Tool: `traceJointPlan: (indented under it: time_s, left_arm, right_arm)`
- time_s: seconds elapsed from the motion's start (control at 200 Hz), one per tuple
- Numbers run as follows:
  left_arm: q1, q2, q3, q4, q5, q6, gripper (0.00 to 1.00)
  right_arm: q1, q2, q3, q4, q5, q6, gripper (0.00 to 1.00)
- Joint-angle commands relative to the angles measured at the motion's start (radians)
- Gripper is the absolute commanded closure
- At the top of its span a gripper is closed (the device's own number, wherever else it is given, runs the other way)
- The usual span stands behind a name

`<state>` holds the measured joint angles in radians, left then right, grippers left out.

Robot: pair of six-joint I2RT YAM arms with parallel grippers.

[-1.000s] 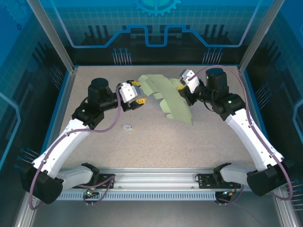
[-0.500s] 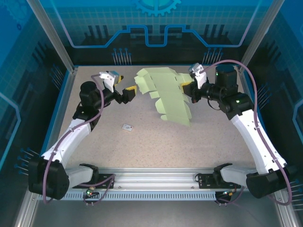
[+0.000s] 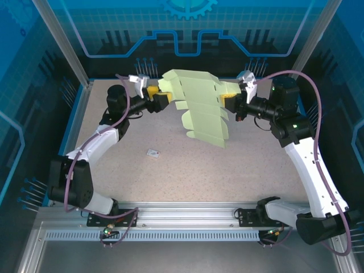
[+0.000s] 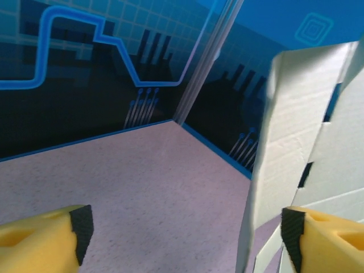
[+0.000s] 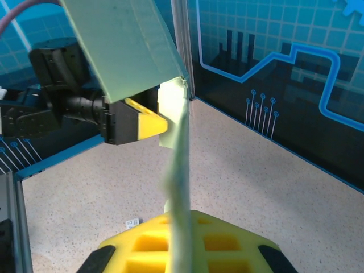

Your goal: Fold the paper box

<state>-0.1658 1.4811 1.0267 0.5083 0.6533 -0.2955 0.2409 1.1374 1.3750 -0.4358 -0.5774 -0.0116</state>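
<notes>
We see the pale mint-green card paper box (image 3: 199,111) raised higher than before, right gripper (image 3: 226,103) clamping its edge, left gripper (image 3: 161,98) agape, now closer

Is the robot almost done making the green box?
Not nearly. Done: the paper box is up off the table, pinched at one edge by the right gripper. In hand: the left gripper is open at the opposite edge, probably about to grab it. Left: all the folding, since the card looks like a mostly flat sheet with loose flaps.
</notes>
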Motion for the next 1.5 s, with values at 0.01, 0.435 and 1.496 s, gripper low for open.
traceJointPlan:
  time_s: [0.01, 0.435, 1.496]
  left_arm:
    - [-0.004, 0.033, 0.053, 0.08, 0.092, -0.067, 0.2]
    - [-0.011, 0.1, 0.11, 0.218, 0.144, -0.142, 0.65]
    - [-0.098, -0.061, 0.283, -0.771, 0.033, 0.75, 1.0]
  right_arm:
    - [-0.013, -0.019, 0.019, 0.066, -0.039, 0.051, 1.0]
    - [-0.014, -0.016, -0.023, 0.152, -0.058, 0.11, 1.0]
    - [0.001, 0.076, -0.022, -0.112, 0.484, -0.337, 0.36]
